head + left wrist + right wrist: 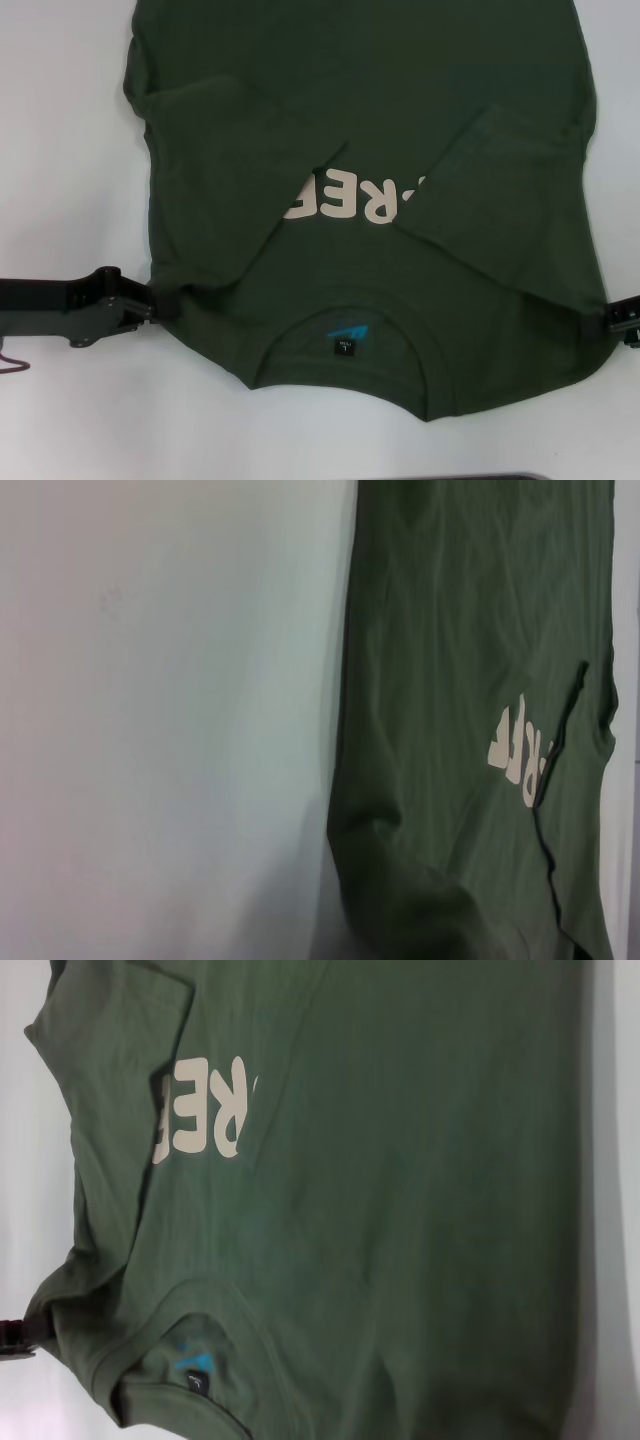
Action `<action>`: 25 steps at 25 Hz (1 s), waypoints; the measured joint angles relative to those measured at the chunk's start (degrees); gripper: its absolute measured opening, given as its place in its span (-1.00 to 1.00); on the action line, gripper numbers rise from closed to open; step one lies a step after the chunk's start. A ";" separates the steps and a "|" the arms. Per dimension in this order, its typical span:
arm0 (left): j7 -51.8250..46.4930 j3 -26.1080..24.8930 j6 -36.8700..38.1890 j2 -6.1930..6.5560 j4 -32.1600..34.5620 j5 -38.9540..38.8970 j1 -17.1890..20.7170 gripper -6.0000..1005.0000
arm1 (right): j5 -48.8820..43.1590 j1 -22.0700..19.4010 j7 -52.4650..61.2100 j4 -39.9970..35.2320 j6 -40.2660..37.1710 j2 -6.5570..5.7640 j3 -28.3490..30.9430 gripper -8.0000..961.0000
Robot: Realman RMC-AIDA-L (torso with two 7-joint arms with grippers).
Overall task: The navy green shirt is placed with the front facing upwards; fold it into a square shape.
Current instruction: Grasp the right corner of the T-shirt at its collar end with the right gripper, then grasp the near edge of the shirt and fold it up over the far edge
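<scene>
Lettering (350,195) on the navy green shirt (370,100) is half hidden under both folded-in sleeves. Shirt lies on the white desk (60,130), collar nearest. Left gripper (150,303) at nine o'clock, right gripper (622,320) at three, touch the shoulders; left fingers are nearly shut, right finger opening can't be told.

The navy green shirt (220,190) lies flat across the frame's centre, collar nearest (sleeves folded inward), lettering partly covered.

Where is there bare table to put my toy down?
Bare white table lies left of the dark olive-green cotton shirt, above the left gripper. Another strip runs below the collar. The middle is all shirt, and the right gripper crowds the right edge.
</scene>
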 joint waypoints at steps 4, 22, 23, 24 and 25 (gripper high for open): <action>-0.05 0.00 0.08 -0.05 0.00 0.00 -0.04 -0.92 | -0.02 -0.02 -0.02 0.00 -0.15 -0.24 -0.01 -0.28; 0.31 1.79 2.40 0.67 0.00 0.50 -0.24 -0.92 | -0.05 -0.05 0.06 -0.14 -1.64 -0.95 -1.08 -0.88; 0.34 2.81 3.29 0.99 0.00 0.68 -0.26 -0.92 | -0.18 -0.08 0.09 -0.57 -2.26 -1.06 -1.59 -0.88; 0.33 3.89 4.03 1.26 -0.01 0.97 -0.28 -0.92 | -0.57 -0.22 0.19 -1.41 -3.03 -1.10 -2.19 -0.88; 0.32 4.95 4.98 1.44 -0.09 1.42 -0.30 -0.92 | -1.18 -0.37 0.39 -2.44 -3.72 -1.04 -2.52 -0.88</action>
